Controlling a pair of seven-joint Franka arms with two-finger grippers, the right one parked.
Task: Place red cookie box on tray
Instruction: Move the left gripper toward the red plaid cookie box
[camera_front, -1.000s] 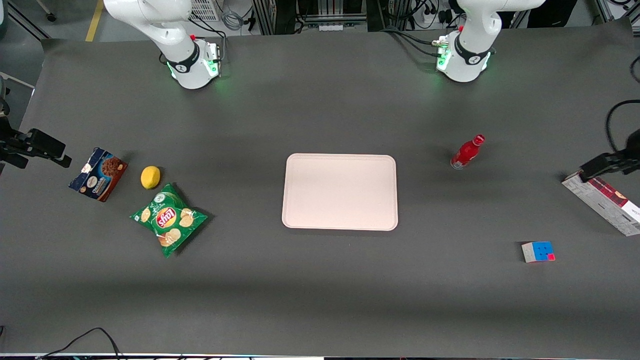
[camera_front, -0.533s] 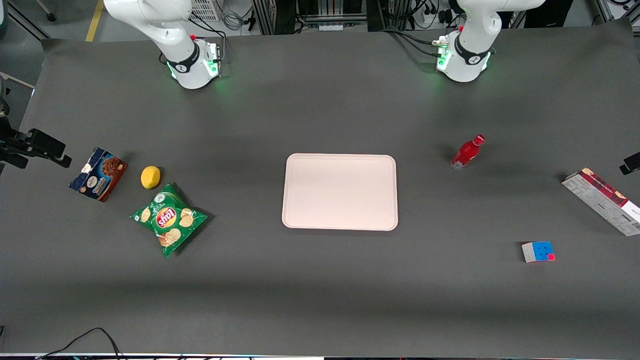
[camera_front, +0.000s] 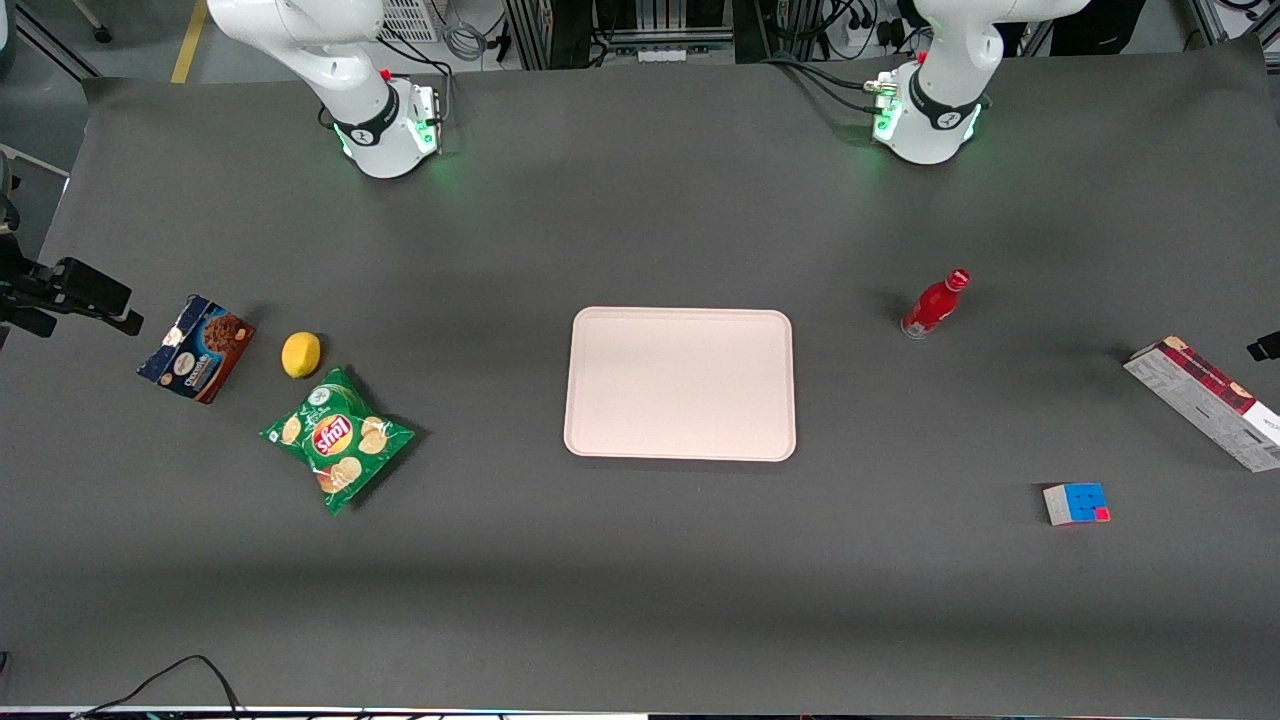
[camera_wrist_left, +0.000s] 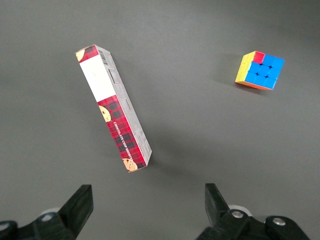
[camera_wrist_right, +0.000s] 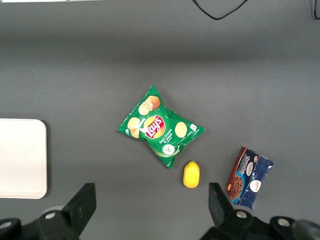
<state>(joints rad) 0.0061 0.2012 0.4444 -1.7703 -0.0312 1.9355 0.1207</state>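
Observation:
The red cookie box (camera_front: 1205, 400) lies flat on the table toward the working arm's end, its plaid face up. It also shows in the left wrist view (camera_wrist_left: 112, 107), lying at a slant. My left gripper (camera_wrist_left: 148, 205) hangs well above the table, open and empty, with the box's near end just ahead of its fingers (camera_wrist_left: 80, 205). In the front view only a dark bit of the gripper (camera_front: 1266, 347) shows at the picture's edge, beside the box. The pale pink tray (camera_front: 680, 383) lies bare at the table's middle.
A coloured cube (camera_front: 1076, 503) lies nearer the front camera than the box and also shows in the left wrist view (camera_wrist_left: 260, 70). A small red bottle (camera_front: 935, 303) stands between tray and box. A chips bag (camera_front: 338, 440), lemon (camera_front: 301, 354) and blue-brown cookie box (camera_front: 197, 348) lie toward the parked arm's end.
My left gripper has drawn away from over the cookie box's end toward the working arm's edge of the front view, uncovering the whole box. The box and the other things have not moved.

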